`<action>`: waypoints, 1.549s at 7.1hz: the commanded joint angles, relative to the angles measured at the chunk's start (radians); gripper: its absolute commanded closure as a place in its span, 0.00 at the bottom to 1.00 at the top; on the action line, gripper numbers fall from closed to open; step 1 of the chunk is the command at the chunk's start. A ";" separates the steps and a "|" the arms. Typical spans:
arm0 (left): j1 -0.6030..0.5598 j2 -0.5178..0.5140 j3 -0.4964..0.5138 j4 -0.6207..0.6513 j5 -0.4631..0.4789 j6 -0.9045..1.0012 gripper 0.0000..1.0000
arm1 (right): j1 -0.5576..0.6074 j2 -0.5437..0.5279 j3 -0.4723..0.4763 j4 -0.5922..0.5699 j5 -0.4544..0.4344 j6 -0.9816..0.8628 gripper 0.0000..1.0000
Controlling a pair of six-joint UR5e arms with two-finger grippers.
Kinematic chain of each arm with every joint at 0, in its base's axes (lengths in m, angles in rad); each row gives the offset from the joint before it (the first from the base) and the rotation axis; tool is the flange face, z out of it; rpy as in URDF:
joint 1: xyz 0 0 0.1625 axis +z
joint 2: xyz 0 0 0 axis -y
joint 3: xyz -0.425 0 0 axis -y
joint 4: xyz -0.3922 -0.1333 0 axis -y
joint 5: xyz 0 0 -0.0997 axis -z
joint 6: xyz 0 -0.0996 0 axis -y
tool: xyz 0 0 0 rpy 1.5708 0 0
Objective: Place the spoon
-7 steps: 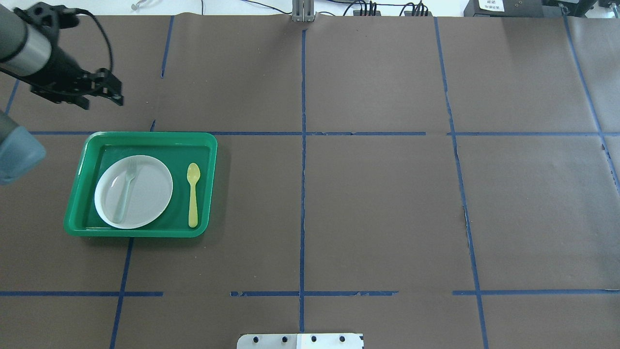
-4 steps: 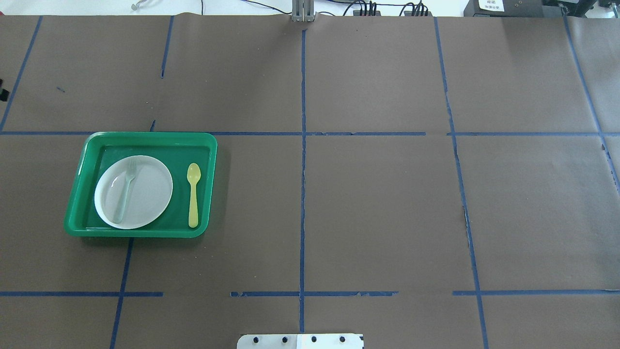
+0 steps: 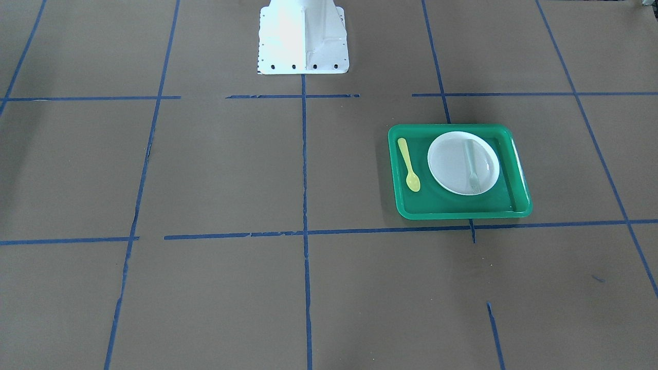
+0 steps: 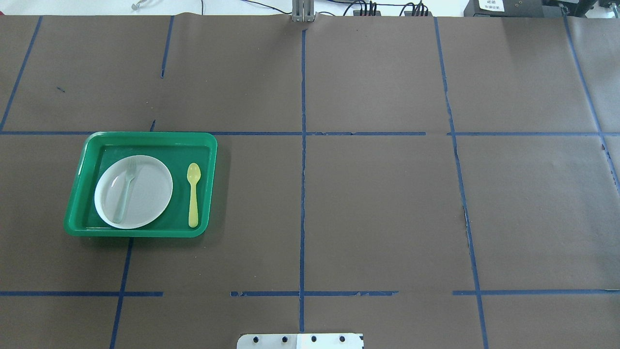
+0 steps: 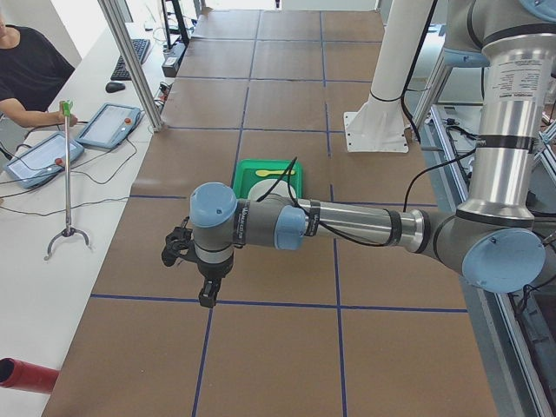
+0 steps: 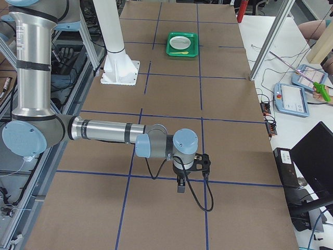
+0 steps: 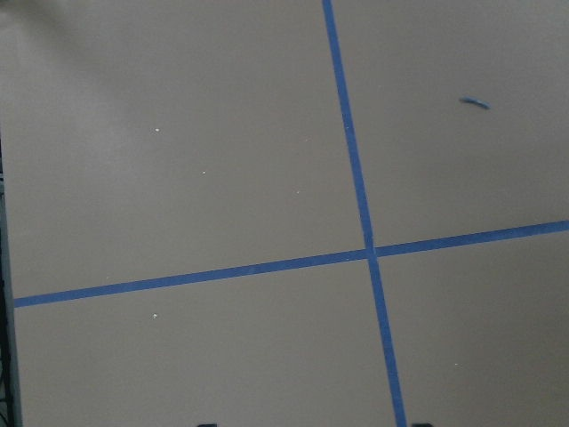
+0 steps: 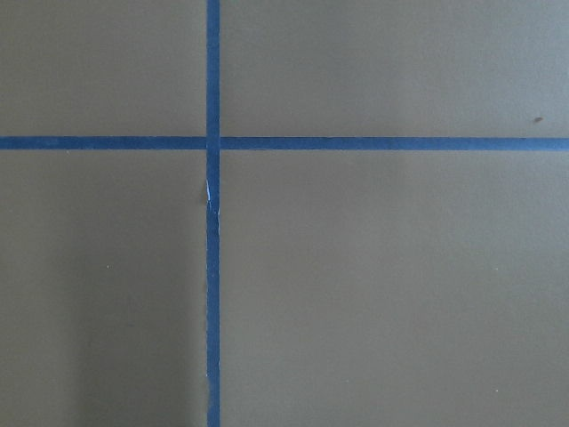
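Lying flat in the tray (image 4: 145, 137) just right of the plate (image 4: 147, 191), the spoon (image 4: 193, 194) looks light, stiff and slick, best pinched mid-handle; the left gripper (image 5: 207, 294) is not clenched, but I cannot tell whether the right gripper (image 6: 180, 185) is.

A robotics lab. The left arm (image 5: 347, 226) and right arm (image 6: 104, 130), both industrial, share 1 white pedestal (image 3: 303, 36) on a table (image 4: 387, 208) papered brown and gridded with blue tape (image 4: 302, 194). An aluminium post (image 5: 132, 65) frames it. An operator (image 5: 30, 65) sits at a side bench (image 5: 52, 217) with 2 tablets (image 5: 109, 124) and a keyboard (image 5: 139, 50).
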 commanded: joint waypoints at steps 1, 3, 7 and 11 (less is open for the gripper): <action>-0.007 0.003 0.006 0.001 0.000 0.009 0.21 | 0.000 0.001 0.000 0.000 0.000 0.000 0.00; -0.007 0.083 -0.055 -0.009 0.010 0.013 0.00 | 0.000 -0.001 0.000 0.000 0.000 0.000 0.00; -0.007 0.106 -0.038 -0.072 -0.003 0.010 0.00 | 0.000 0.001 0.000 0.000 0.000 0.000 0.00; -0.005 0.106 -0.040 -0.072 -0.003 0.012 0.00 | 0.000 -0.001 0.000 0.000 0.000 0.000 0.00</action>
